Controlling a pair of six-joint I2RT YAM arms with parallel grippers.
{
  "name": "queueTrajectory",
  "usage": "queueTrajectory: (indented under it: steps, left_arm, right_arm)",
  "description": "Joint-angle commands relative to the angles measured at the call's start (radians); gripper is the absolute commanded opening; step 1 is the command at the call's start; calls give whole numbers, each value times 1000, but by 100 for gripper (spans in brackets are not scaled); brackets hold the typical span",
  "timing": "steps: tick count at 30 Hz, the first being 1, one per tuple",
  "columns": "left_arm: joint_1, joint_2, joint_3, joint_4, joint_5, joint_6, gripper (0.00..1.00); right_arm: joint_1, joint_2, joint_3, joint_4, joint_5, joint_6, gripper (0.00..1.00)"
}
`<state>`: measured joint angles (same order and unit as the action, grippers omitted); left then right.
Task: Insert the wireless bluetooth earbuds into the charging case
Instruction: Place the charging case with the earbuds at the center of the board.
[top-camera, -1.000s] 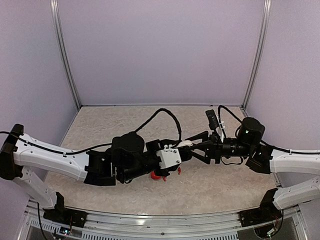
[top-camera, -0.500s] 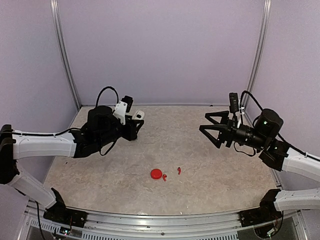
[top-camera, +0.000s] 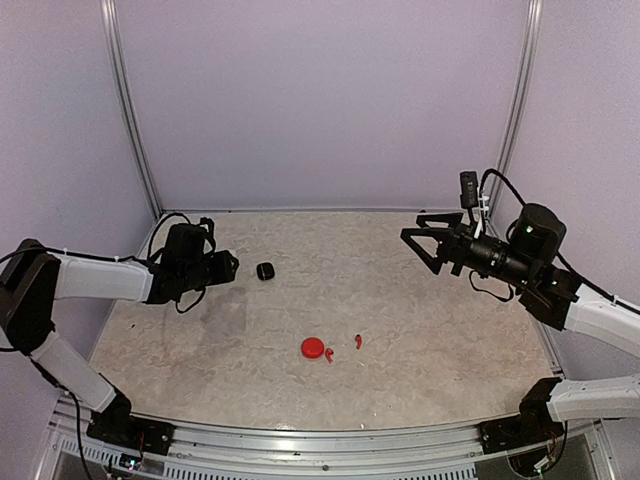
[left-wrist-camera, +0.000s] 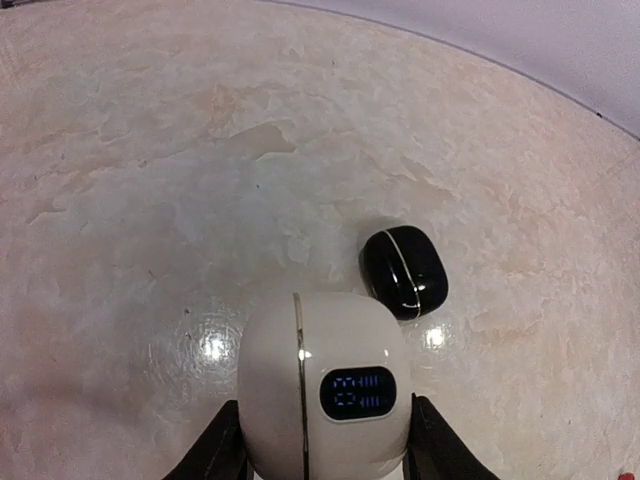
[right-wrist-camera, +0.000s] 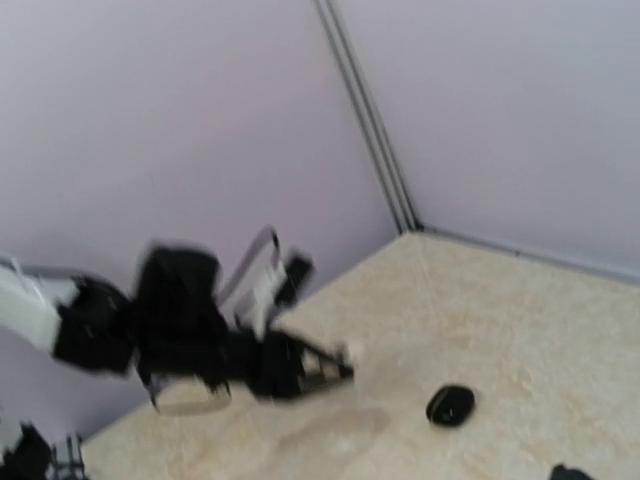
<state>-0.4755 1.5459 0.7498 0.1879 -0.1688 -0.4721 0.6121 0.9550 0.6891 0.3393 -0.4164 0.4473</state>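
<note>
At left gripper (top-camera: 228, 266): white case (left-wrist-camera: 322, 395) is sitting clamped, bottom cut off.
Right gripper (top-camera: 411, 226): is gaping wide, wrist view blurred.

Both arms pair white shells with black joints. The left arm (top-camera: 100, 280) has a white link, a round black wrist motor and a thin black left cable (top-camera: 170, 218). The right arm (top-camera: 600, 318) matches; its motor (top-camera: 540, 235) shows a small green light, beside a black right cable (top-camera: 497, 176) and a black camera (top-camera: 468, 188). The right end effector (top-camera: 411, 226) is black, with skeletal triangular fingers
</note>
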Motion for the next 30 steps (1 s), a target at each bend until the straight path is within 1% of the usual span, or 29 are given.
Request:
queueTrajectory:
  steps: [1, 6, 13, 16, 19, 21, 24, 27, 30]
  left_arm:
    - [7, 85, 48, -59, 13, -26, 29]
    - [8, 189, 97, -113, 20, -3, 30]
    - [9, 287, 139, -149, 43, 4, 37]
    - [9, 320, 147, -159, 58, 2, 43]
    - [8, 331, 141, -163, 70, -10, 54]
    - [6, 308, 123, -158, 67, -12, 62]
    - [-5, 222, 96, -155, 33, 0, 72]
    - [-35, 114, 89, -168, 0, 38, 79]
    - [-100, 12, 70, -147, -4, 105, 83]
  right_arm:
    - [-9, 17, 70, -39, 53, 101, 99]
    - [-11, 13, 74, -35, 83, 172, 99]
    - [-17, -10, 91, -42, 104, 192, 100]
    - [-23, -5, 110, -52, 85, 192, 100]
    - [-29, -1, 105, -30, 67, 200, 99]
    - [-39, 3, 92, -15, 56, 205, 100]
    - [-55, 14, 64, 6, 33, 205, 99]
    - [-66, 5, 25, 14, 20, 197, 100]
    - [-75, -5, -14, 6, 2, 164, 100]
